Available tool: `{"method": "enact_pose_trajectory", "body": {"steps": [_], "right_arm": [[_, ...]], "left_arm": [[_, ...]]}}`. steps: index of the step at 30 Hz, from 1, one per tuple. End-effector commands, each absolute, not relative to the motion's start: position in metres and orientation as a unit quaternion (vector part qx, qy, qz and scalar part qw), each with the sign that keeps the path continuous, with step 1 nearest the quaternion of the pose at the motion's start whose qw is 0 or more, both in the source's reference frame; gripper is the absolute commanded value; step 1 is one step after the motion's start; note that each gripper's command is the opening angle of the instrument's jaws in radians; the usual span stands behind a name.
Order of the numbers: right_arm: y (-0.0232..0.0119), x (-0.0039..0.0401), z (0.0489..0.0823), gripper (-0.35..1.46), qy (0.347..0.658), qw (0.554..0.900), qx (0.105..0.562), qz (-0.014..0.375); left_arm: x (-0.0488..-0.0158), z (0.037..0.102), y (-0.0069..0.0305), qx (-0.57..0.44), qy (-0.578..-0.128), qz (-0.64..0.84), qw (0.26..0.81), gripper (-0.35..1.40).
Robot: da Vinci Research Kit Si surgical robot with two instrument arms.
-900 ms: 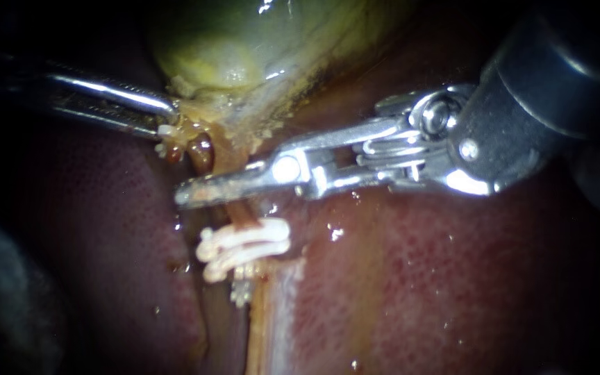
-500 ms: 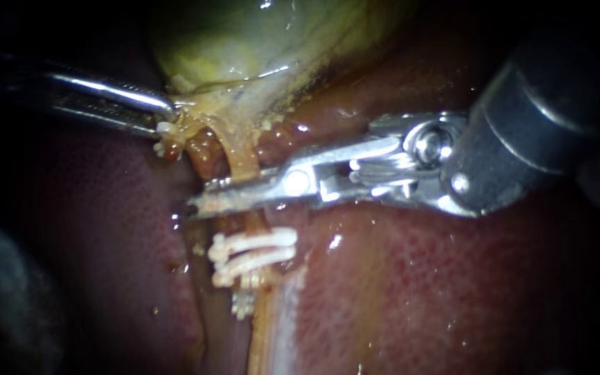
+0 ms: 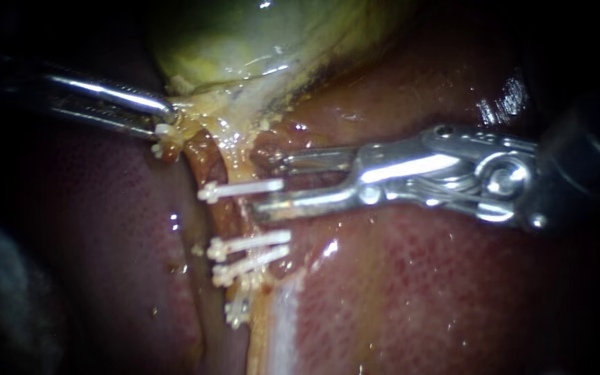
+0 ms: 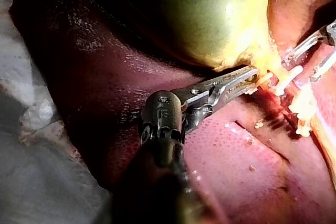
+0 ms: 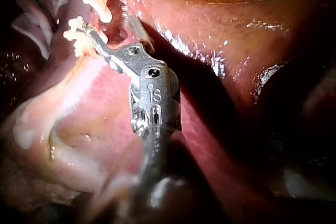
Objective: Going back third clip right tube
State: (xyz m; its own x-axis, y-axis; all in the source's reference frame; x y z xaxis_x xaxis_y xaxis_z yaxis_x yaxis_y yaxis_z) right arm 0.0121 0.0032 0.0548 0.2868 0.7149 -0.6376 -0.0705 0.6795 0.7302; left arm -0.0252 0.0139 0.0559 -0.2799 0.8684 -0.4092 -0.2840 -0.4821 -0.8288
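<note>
**Open Jaws Seen Beside Upper Clip on Tube**

A white upper clip is seen clamped across the tube that runs down from the neck of the gallbladder, with the dark red liver spread on both sides. The right instrument is shown with its jaws parted by a clear gap and nothing gripped. The clip's near end lies at the mouth of that gap, and no pinch from two sides can be made out.

Farther down the same tube, a middle clip and a lower clip are set close together, well apart from the upper one. Which of the task's tubes this is cannot be told from the endoscope.

At the neck of the gallbladder, the left instrument is pictured with its jaws closed on a fold of pale yellow tissue. The same hold is seen from the left wrist camera, where the jaws are clamped on that tissue just beside the clipped tube.
</note>
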Motion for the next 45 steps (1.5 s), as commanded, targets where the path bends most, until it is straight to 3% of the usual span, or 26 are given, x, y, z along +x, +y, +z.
{"method": "enact_pose_trajectory", "body": {"steps": [1,9,16,34,45], "right_arm": [[0.0033,0.0115,0.0546,0.50,0.539,0.746,0.297,0.256],[0.0024,0.0054,0.0536,0.50,0.564,0.765,0.257,0.172],[0.0019,0.0018,0.0532,0.50,0.512,0.815,0.240,0.123],[0.0013,0.0013,0.0523,0.50,0.511,0.817,0.240,0.118],[0.0014,0.0016,0.0516,0.50,0.510,0.817,0.241,0.119]], "left_arm": [[-0.0252,0.0558,0.0139,-0.453,-0.323,0.732,0.393,-0.35],[-0.0250,0.0558,0.0140,-0.453,-0.323,0.732,0.393,-0.35],[-0.0252,0.0559,0.0140,-0.453,-0.323,0.732,0.393,-0.35],[-0.0298,0.0613,0.0132,-0.454,-0.323,0.735,0.387,-0.35],[-0.0301,0.0615,0.0129,-0.453,-0.326,0.734,0.388,-0.35]]}}
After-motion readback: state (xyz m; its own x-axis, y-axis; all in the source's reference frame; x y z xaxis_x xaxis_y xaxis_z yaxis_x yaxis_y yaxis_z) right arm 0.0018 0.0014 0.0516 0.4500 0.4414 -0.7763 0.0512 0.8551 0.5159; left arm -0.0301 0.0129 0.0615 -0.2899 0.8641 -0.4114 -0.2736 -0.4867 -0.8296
